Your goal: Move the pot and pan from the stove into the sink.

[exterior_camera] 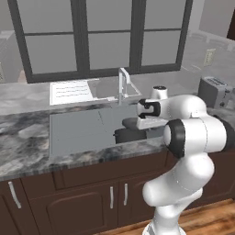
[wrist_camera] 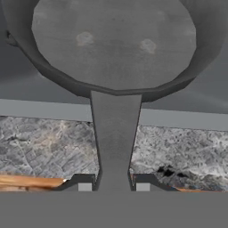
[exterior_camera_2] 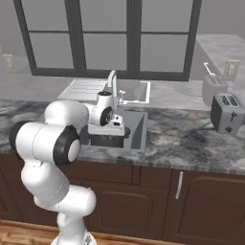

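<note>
A glossy white robot arm (exterior_camera: pixel 193 137), built of rounded, bulbous segments, with wide black bands ringing its joints. Behind the hand (wrist_camera: pixel 113 185), a fat white elbow shell carries a broad dark collar; nearer the hand, the wrist link shows a black ring set in a white housing, topped by a small white cap with a dark rim. The hand's two fingertips (wrist_camera: pixel 83 183) are small, dark and squared, each with a pale grey pad face.

A dark-framed window (exterior_camera: pixel 98 39) rises behind the marbled grey counter (exterior_camera: pixel 23 142); dark brown cabinets (exterior_camera: pixel 69 202) below, wooden floor (exterior_camera: pixel 215 220), toaster (exterior_camera_2: pixel 227 112).
</note>
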### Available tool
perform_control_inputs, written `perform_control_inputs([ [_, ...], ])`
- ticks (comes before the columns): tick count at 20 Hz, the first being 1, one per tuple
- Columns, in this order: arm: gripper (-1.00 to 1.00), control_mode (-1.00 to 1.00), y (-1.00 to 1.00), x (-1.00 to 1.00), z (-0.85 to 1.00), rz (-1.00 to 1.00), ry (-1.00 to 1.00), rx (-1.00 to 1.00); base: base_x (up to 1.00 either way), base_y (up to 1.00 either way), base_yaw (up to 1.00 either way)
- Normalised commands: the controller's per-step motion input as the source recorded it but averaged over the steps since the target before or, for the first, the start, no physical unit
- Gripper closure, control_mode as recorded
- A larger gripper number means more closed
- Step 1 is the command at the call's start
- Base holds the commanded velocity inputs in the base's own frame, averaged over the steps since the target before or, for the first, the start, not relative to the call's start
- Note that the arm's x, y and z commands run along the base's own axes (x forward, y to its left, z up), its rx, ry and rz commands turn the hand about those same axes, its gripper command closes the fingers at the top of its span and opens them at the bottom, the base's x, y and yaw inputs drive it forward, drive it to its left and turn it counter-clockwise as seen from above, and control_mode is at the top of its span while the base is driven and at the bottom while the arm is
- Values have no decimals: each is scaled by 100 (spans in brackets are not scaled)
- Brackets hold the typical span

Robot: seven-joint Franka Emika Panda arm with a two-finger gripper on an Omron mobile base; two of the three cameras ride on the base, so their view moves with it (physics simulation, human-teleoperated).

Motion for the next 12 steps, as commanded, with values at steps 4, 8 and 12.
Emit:
perform_control_inputs([
  [4,100,-100,3,32,-18,0,0,-1,0,0,0],
  [8,100,-100,11,40,-17,0,1,-2,0,0,0],
  [12,100,-100,13,51,-11,0,2,-1,0,0,0],
])
